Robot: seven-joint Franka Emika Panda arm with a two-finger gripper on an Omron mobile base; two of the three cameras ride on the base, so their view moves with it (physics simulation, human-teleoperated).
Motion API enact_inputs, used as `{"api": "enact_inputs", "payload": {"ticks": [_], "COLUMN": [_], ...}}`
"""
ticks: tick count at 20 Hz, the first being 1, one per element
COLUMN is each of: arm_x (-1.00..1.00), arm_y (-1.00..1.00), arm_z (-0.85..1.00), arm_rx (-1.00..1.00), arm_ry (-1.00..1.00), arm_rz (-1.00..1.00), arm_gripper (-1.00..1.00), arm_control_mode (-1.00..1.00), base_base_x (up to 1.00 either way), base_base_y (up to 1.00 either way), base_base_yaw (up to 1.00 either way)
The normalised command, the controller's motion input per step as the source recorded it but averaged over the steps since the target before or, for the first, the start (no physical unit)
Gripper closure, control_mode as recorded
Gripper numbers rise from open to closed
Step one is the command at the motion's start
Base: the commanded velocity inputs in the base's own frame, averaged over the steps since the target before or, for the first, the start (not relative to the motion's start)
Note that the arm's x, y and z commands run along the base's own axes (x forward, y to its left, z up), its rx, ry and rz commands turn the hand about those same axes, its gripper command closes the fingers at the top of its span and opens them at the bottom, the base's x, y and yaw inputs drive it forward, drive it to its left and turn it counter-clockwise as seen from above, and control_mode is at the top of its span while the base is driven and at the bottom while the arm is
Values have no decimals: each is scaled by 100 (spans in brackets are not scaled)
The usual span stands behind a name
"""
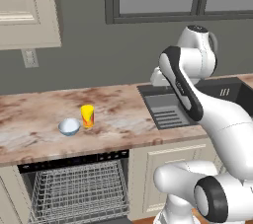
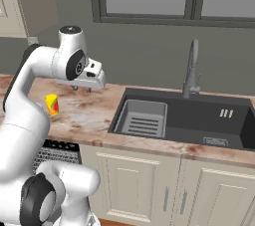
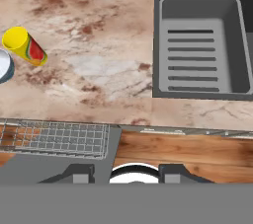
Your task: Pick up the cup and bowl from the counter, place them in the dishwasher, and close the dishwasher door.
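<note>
Cup (image 1: 87,116) upright just beside bowl (image 1: 69,127) on counter (image 1: 118,114), untouched.

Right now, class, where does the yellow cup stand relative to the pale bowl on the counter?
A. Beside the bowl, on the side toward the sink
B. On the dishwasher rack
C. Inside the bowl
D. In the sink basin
A: in the left base view the cup stands upright on the counter next to the bowl, on the side nearer the sink.
</note>
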Motion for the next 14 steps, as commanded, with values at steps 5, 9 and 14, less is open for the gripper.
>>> {"api": "enact_inputs", "payload": {"ticks": [5,9,14], "arm_x": [0,8,8], "arm_y": [1,17,22], "arm_z": [-12,-30,-17], "arm_rx": [1,2,3], "arm_ry": [0,0,0], "arm_rz": [0,0,0], "arm_gripper": [-100,-100,-100], "arm_control_mode": [-100,-100,-100], "base_base_x": [0,0,0], "base_base_y": [0,0,0], "base_base_yaw": [0,0,0]}}
